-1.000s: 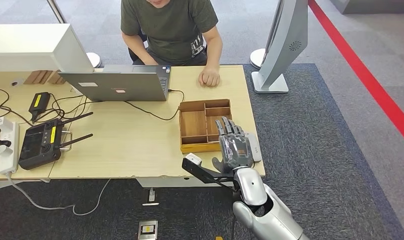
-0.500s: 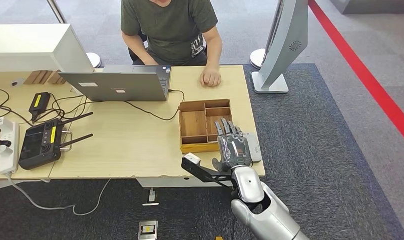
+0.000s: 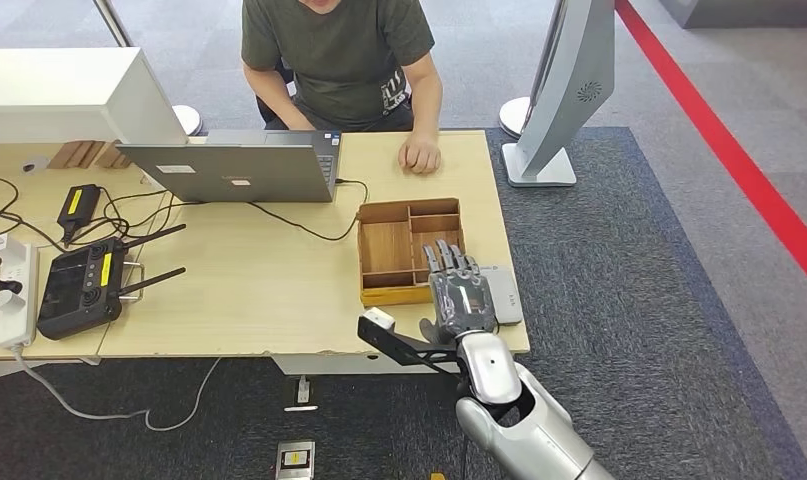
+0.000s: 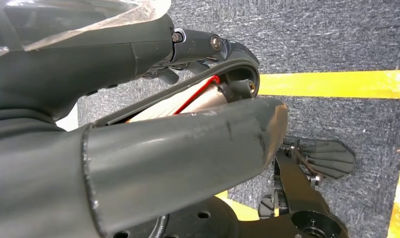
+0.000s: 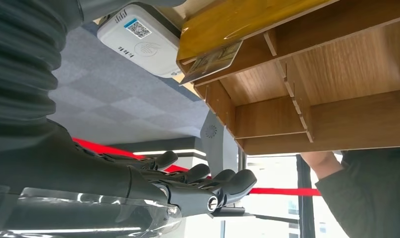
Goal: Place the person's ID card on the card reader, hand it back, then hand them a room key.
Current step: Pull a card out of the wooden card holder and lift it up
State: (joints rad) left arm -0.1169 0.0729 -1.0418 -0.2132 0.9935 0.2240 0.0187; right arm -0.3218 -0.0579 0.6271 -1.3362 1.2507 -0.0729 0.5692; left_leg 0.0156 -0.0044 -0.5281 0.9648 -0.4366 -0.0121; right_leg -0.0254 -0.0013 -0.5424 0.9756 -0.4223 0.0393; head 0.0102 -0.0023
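While the person [image 3: 331, 55] sits across the bench [image 3: 249, 290] with a fist resting near its far edge, the right hand [image 3: 459, 292] hovers over the near right corner, fingers stretched out flat and apart, holding nothing. It hangs above the wooden tray [image 3: 387, 250] and the white card reader [image 3: 506, 290] just beside it, and in the right wrist view a card [image 5: 212, 60] lies in the tray's end compartment nearest the reader. The left hand [image 4: 153, 148] is too close and blurred to tell how its fingers sit.

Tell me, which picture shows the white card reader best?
The right wrist view: the card reader is close, with its code sticker and symbol clear. The head view shows it small, partly behind the right hand. The left wrist view looks at the floor.
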